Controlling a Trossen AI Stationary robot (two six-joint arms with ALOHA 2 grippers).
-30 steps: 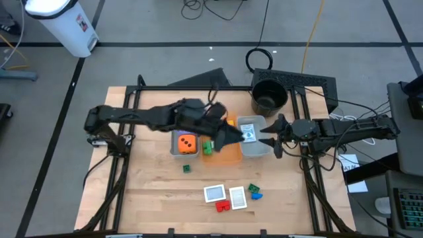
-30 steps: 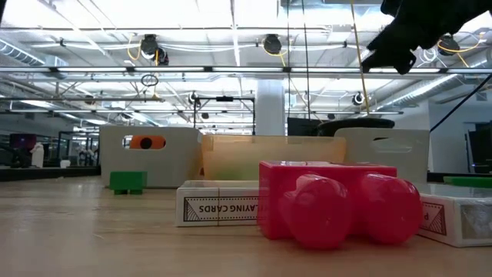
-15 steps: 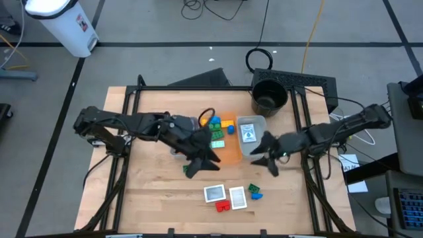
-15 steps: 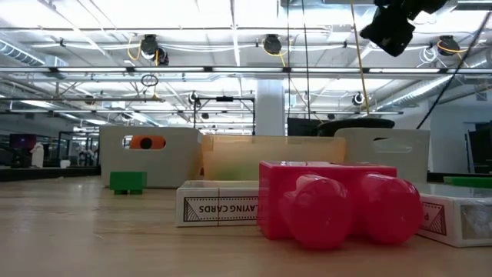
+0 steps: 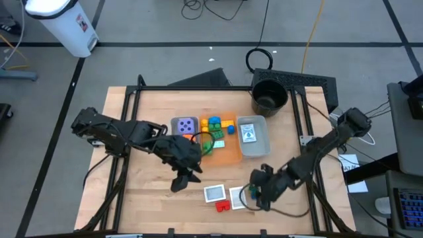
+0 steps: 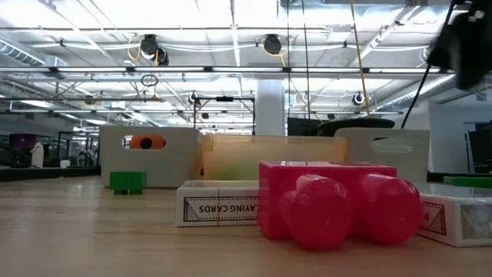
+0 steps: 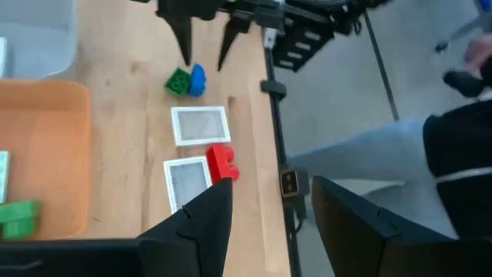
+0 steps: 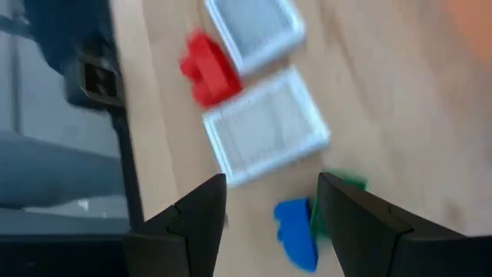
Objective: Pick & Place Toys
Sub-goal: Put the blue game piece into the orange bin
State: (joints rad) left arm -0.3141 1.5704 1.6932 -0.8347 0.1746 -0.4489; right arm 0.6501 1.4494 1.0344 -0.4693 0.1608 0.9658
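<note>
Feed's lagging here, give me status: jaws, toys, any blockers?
Right gripper open, empty, over blue and green bricks. Left gripper open, empty, beside two cards and red brick. Nothing in the way.

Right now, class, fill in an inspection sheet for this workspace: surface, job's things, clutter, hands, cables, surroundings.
Surface: pale wooden table.
Job's things: red plastic brick, two whitish flat cards, blue and green bricks loose; purple spotted die in grey tray.
Clutter: black round bucket.
Hands: left hand open, empty, beside orange tray; right hand open over blue and green bricks.
Cables: yellow cable on floor.
Surroundings: white bin.
</note>
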